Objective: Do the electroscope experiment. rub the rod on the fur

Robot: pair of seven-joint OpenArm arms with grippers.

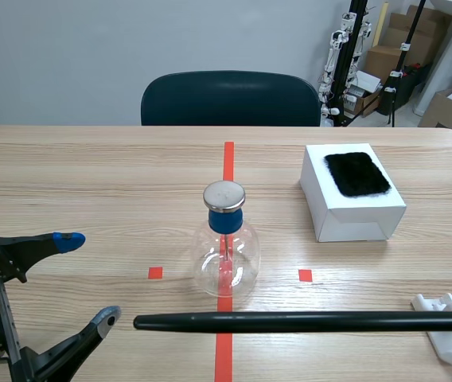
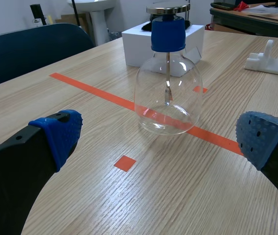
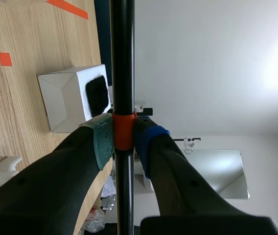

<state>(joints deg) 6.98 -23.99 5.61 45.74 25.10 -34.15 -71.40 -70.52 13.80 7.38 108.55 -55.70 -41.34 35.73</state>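
Scene view, lower frame: the black rod lies level across the picture, from the right edge to a free tip just beside the left gripper, whose fingers stand spread with nothing between them. Right wrist view: the right gripper is clamped on the rod at its orange band, far from the free tip. The fur, a black patch, sits on top of the white box at centre right, well apart from the rod. The glass flask with its metal cap stands at centre, just beyond the rod.

Hazards, as judged:
- Gripped so far from its tip, the long rod may pivot in the pads.
- A wide swing toward the fur could strike the flask or the left gripper.
- Hard rubbing could slide the box or pull the fur loose.
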